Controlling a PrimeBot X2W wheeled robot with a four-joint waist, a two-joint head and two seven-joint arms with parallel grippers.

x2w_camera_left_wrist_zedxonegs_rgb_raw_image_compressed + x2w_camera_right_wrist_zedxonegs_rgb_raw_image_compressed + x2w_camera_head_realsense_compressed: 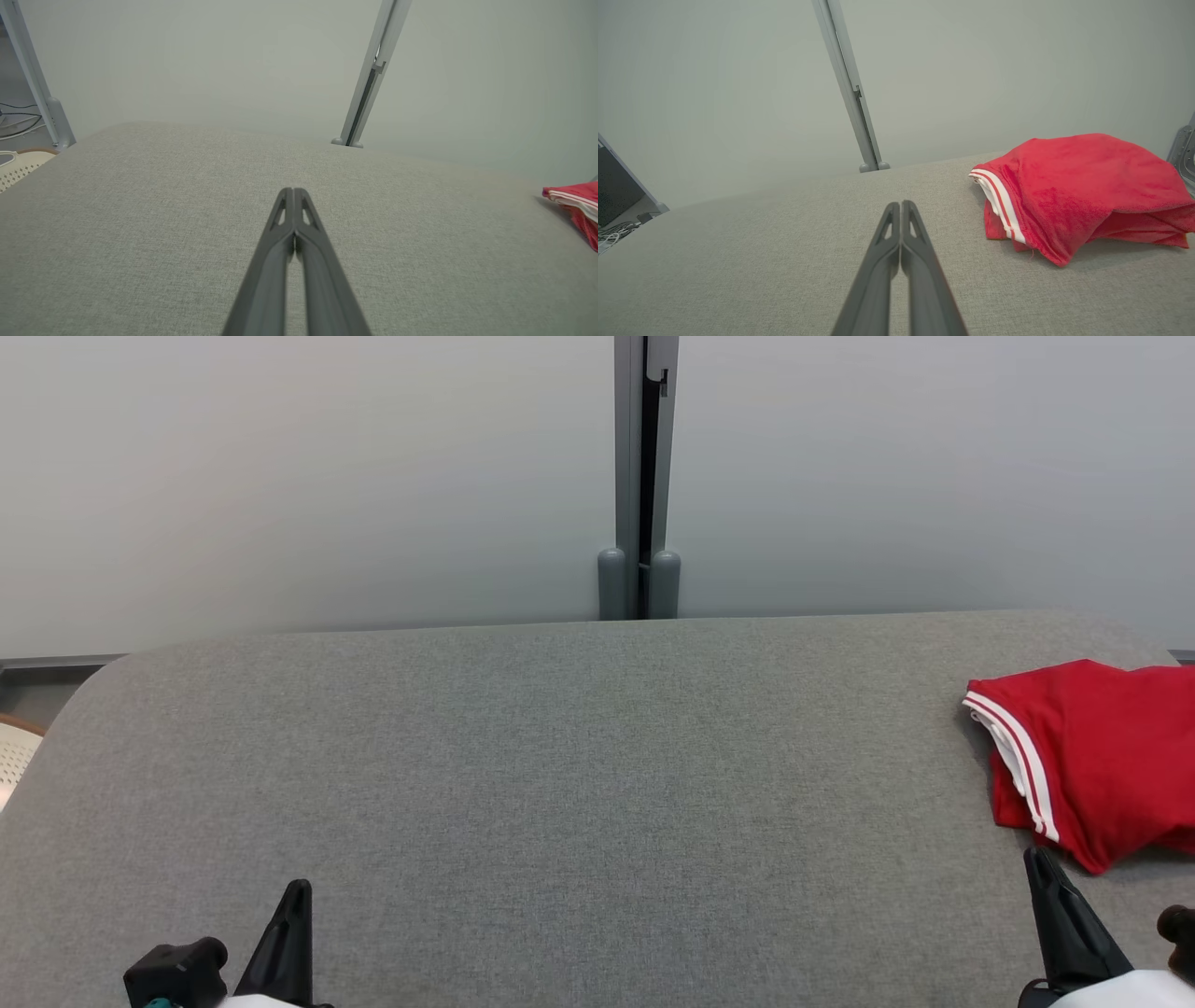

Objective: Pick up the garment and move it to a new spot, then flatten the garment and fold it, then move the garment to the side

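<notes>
At the lower left of the head view, the left gripper (298, 893) is clenched. Its wrist view shows the 2 dark fingers (280, 242) pressed tip to tip with nothing between them, pointing over the bare gray table (560, 756). Whether the tips touch the cloth surface is hard to tell. A pale perforated object (13, 752) is cut off at the left edge and cannot be identified. Behind the table's middle a gray post (640, 476) divides the wall. At the lower right, the right gripper (1035, 857) is likewise squeezed shut on nothing, its tip just beside the near corner of the red garment (1092, 756) but apart from it. The garment lies in a folded heap at the table's far right, with white stripes along 1 edge, and the frame crops its right side.
</notes>
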